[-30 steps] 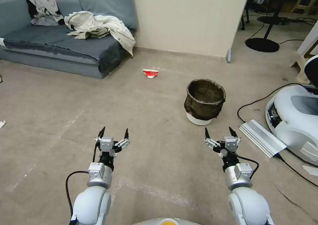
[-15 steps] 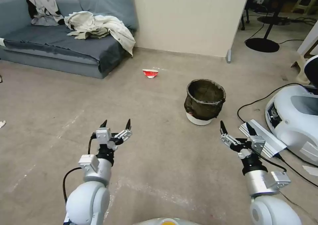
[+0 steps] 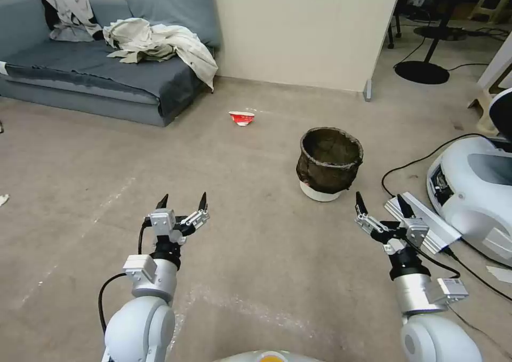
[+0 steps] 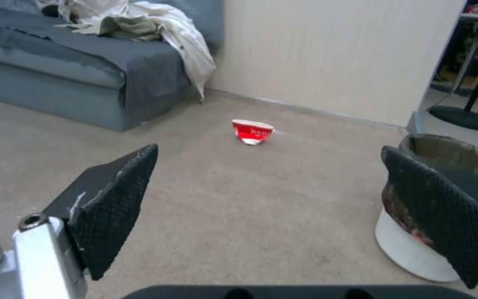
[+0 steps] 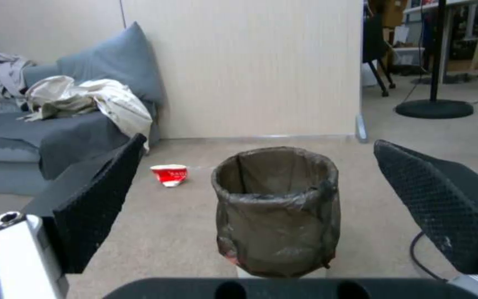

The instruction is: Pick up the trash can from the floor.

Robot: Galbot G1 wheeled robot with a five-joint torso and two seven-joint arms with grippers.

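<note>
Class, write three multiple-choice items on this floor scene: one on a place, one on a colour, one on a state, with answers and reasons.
1. Where does the trash can stand?
A. on the sofa
B. on the floor, ahead of the right end effector
C. in the left end effector

2. What colour is the crumpled cup?
A. red and white
B. blue
C. green

3. How is the right end effector?
A. shut on the can
B. shut, empty
C. open, short of the can

Answers: B, its white base rests on the floor; A, red wall, white rim; C, its fingers are spread and bare floor lies between them and the can.
</note>
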